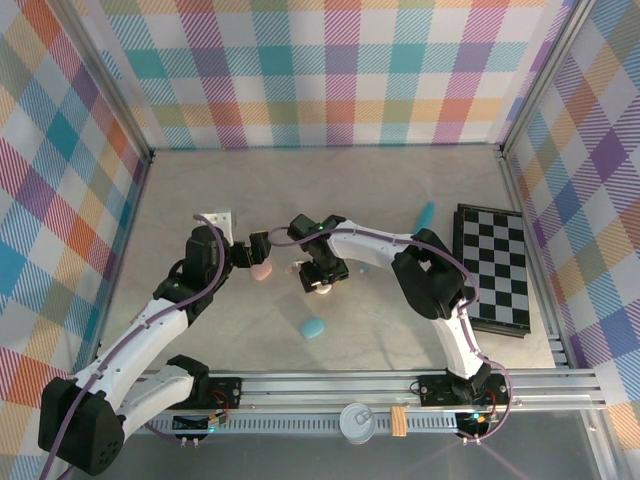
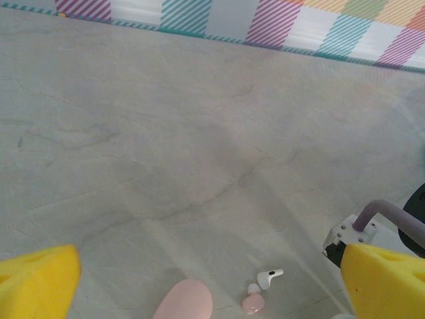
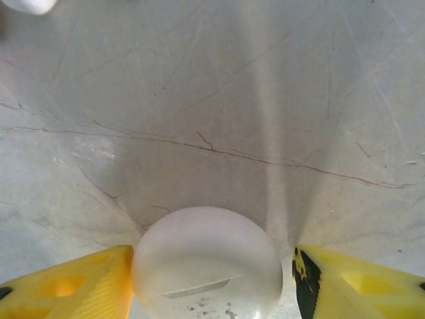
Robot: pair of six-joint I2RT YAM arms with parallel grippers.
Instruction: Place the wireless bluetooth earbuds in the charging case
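Seen from above, the left tool (image 1: 256, 246) hangs right by a pink pebble-shaped plastic case (image 1: 262, 270). The right tool (image 1: 320, 278) sits low over the middle of the counter (image 1: 300, 190), covering what lies beneath it. A teal pebble-shaped case (image 1: 312, 327) lies nearer, apart from both. A black-and-white chequered board (image 1: 495, 268) lies at the right, with a slim teal strip (image 1: 427, 212) just beyond its far left corner. The right wrist camera shows the covered thing: a white rounded plastic case (image 3: 206, 262) between the yellow fingers (image 3: 80, 282). One finger touches it and the other stands a sliver off, so the tool is narrowed around it, but a firm clamp cannot be told. The left wrist camera shows its tool spread wide with nothing between the fingers. Low in that view, a tiny white stemmed earbud (image 2: 269, 277) and a tiny pink earbud (image 2: 253, 304) lie close together on the counter just right of the pink case, outside any case. The frame edge cuts the pink case off there. A white shape in the top left corner of the right wrist view is too cropped to name. The counter is pale grey, veined and scratched. The pastel plaid walls (image 1: 320, 70) enclose it on three sides.
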